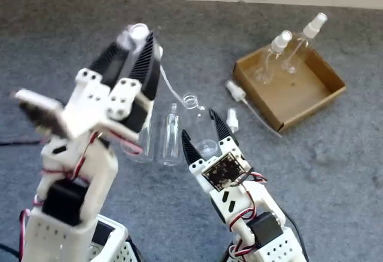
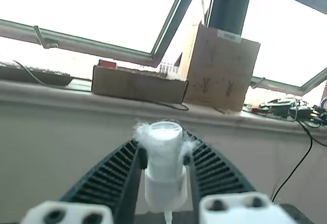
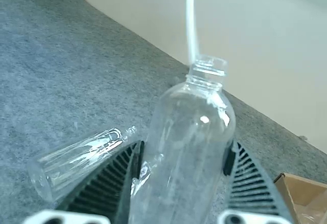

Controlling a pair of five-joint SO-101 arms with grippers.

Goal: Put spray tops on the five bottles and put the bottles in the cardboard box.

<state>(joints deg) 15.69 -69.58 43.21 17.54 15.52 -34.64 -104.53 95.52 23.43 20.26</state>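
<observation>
A: Progress, quick?
B: Two of five done. A capped bottle [image 1: 270, 57] and a second capped bottle [image 1: 298, 45] are in the cardboard box [image 1: 257, 98], far right. Those two are what the box holds

A: Third one?
B: In hand. The right gripper [image 1: 198, 125] is clamped on an open bottle [image 3: 189, 142] mid tabletop [image 1: 335, 172], neck pointing far. The left gripper [image 1: 141, 42] is closed on a spray top [image 1: 139, 32], held up to the far left of that bottle. Its dip tube [image 1: 169, 85] trails down toward the mouth. The tube end is right at the mouth, can't tell if it's inside

A: So it's the capping step, not seated?
B: That's my read. The top is well clear of the neck

A: What's loose?
B: A bare bottle [image 1: 172, 131] lies just left of the held one. What looks like another bare bottle [image 1: 142, 145] is beside it, partly behind the left arm. A loose spray top [image 1: 234, 90] sits by the box's near-left wall, and a smaller spray top [image 1: 232, 118] sits by the right gripper

A: Three tops, three uncapped, so the count checks
B: Yes. Left to do: seat this top, box the bottle, then two more rounds
</observation>
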